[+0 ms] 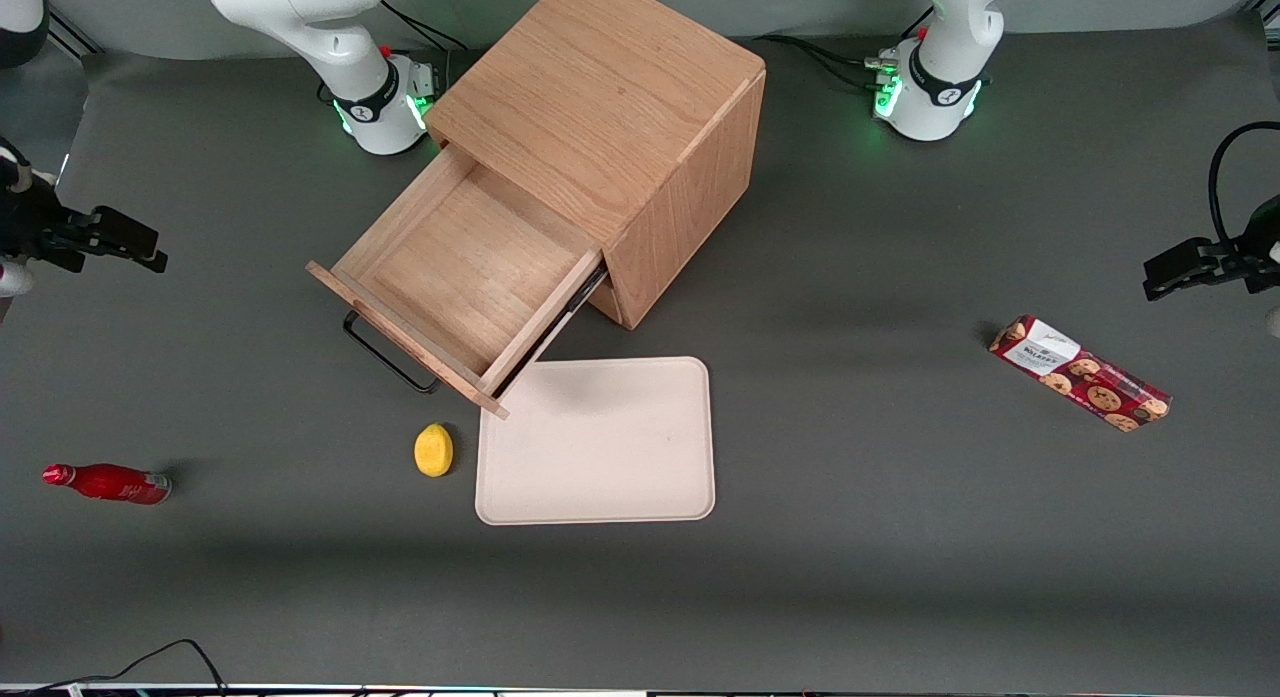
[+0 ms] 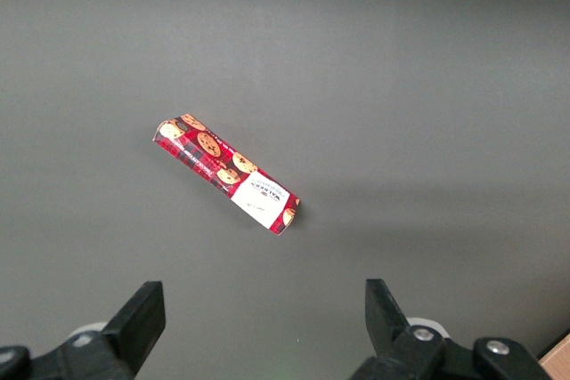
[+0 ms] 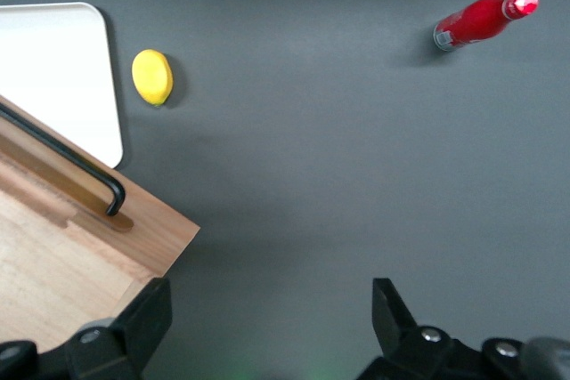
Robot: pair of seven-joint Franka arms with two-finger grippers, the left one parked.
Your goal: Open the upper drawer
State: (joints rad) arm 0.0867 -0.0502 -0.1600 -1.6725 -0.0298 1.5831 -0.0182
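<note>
The oak cube cabinet (image 1: 610,107) stands on the grey table. Its upper drawer (image 1: 470,267) is pulled far out, and its inside shows bare wood. The thin black bar handle (image 1: 385,355) sits on the drawer's flat front. The drawer's front edge (image 3: 134,220) and the handle (image 3: 62,153) also show in the right wrist view. My right gripper (image 1: 155,249) hangs above the table toward the working arm's end, well apart from the handle. It is open and empty (image 3: 269,295), with only grey table between its fingers.
A beige tray (image 1: 600,447) lies in front of the drawer, with a yellow lemon (image 1: 433,449) beside it. A red bottle (image 1: 108,483) lies toward the working arm's end. A red cookie box (image 1: 1080,372) lies toward the parked arm's end.
</note>
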